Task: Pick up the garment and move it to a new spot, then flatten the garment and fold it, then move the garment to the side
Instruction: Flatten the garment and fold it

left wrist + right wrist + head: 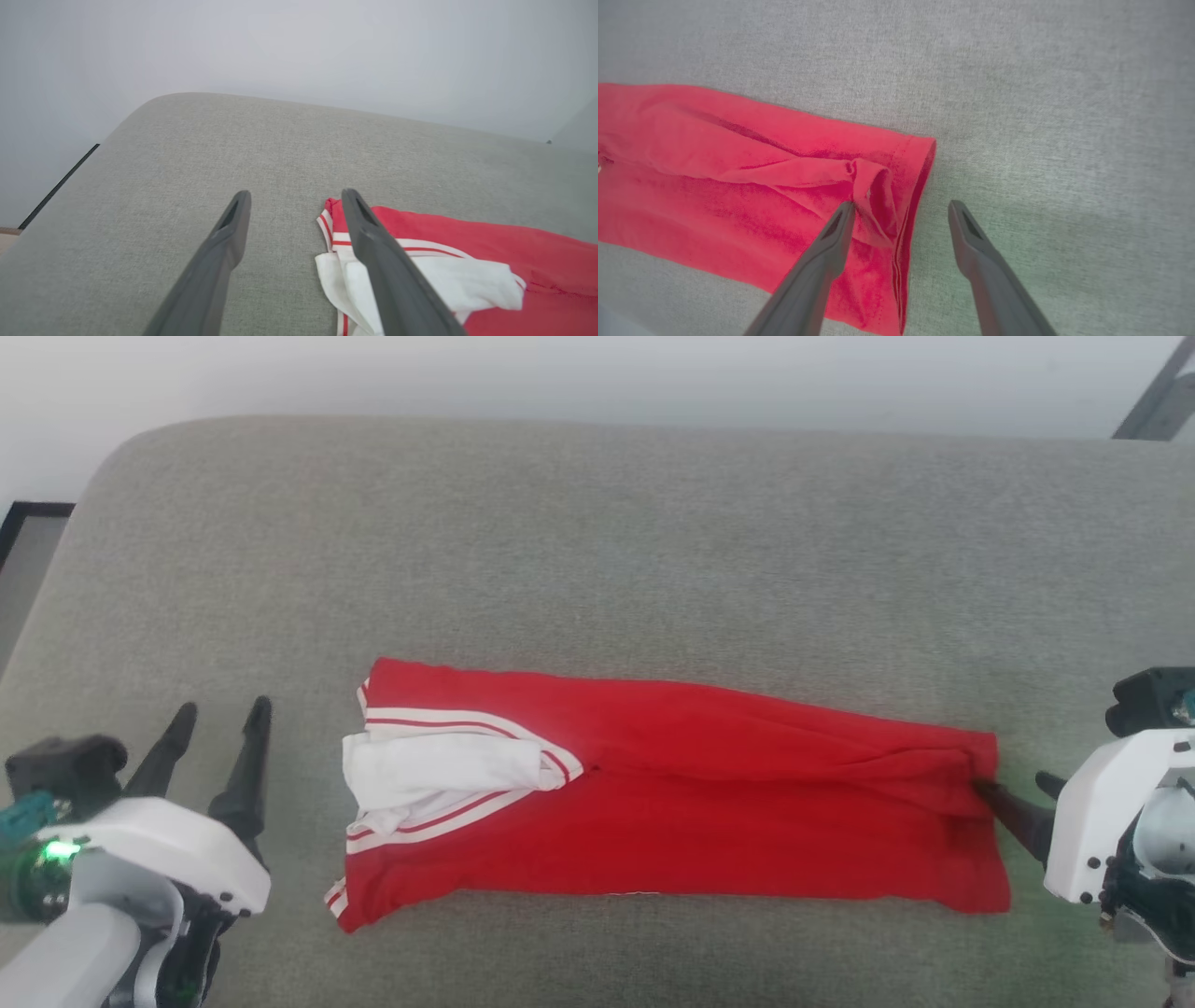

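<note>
While L pincer (225, 706) & R pincer (1012, 782) gape empty, red garment (709, 803) lies folded lengthwise, white sleeve (439, 770) atop.

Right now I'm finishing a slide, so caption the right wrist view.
Open right gripper straddling the hem of the folded red garment on a grey cushion.

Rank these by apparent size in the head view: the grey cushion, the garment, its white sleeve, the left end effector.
1. grey cushion
2. garment
3. left end effector
4. white sleeve
</note>
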`<state>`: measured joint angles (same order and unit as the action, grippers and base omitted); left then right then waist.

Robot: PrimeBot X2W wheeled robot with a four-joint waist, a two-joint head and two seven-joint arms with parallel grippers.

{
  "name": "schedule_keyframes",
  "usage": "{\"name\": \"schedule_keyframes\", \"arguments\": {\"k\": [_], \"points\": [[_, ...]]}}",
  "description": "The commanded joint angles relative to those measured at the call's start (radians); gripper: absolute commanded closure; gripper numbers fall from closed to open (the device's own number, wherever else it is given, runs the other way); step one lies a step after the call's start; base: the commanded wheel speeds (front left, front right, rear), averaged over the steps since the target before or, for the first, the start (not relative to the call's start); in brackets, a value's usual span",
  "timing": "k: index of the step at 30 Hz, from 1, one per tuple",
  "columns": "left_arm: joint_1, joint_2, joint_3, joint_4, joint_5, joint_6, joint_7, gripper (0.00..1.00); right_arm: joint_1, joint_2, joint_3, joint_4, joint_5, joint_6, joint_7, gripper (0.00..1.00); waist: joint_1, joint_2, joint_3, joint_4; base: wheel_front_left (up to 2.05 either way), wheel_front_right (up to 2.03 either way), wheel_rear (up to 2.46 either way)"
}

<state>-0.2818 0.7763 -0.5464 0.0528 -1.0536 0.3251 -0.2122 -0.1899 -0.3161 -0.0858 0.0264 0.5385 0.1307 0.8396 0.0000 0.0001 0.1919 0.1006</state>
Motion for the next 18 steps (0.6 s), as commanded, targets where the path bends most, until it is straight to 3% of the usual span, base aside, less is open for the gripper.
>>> {"name": "schedule_keyframes", "arguments": {"k": [1,8,14,15,16,18], "points": [[0.022,-0.006,0.007,0.010,0.005,-0.006,-0.013,0.00,-0.003,0.004,-0.002,0.008,0.005,0.000,0.005,0.00,0.0000,-0.0001,0.007,0.011,0.00,0.00,0.00],[0.086,-0.107,0.152,0.058,0.091,-0.038,-0.054,0.00,-0.036,-0.017,0.012,0.096,-0.008,0.000,0.017,0.00,0.0000,-0.0001,0.035,0.052,0.00,0.00,0.00],[0.154,-0.244,0.321,0.097,0.216,-0.121,-0.052,0.00,-0.076,0.002,0.067,0.202,0.021,0.000,0.044,0.00,0.0000,-0.0001,0.061,0.070,0.00,0.00,0.00],[0.164,-0.265,0.346,0.104,0.238,-0.138,-0.052,0.00,-0.083,0.007,0.080,0.221,0.034,0.000,0.053,0.13,0.0000,-0.0001,0.065,0.072,0.00,0.00,0.00],[0.171,-0.284,0.372,0.111,0.253,-0.155,-0.053,0.00,-0.091,0.012,0.092,0.230,0.045,0.000,0.055,1.00,0.0000,-0.0001,0.069,0.074,0.00,0.00,0.00],[0.177,-0.324,0.414,0.126,0.287,-0.185,-0.053,0.00,-0.102,0.017,0.111,0.253,0.069,0.001,0.072,1.00,0.0000,-0.0001,0.076,0.076,0.00,0.00,0.00]]}}
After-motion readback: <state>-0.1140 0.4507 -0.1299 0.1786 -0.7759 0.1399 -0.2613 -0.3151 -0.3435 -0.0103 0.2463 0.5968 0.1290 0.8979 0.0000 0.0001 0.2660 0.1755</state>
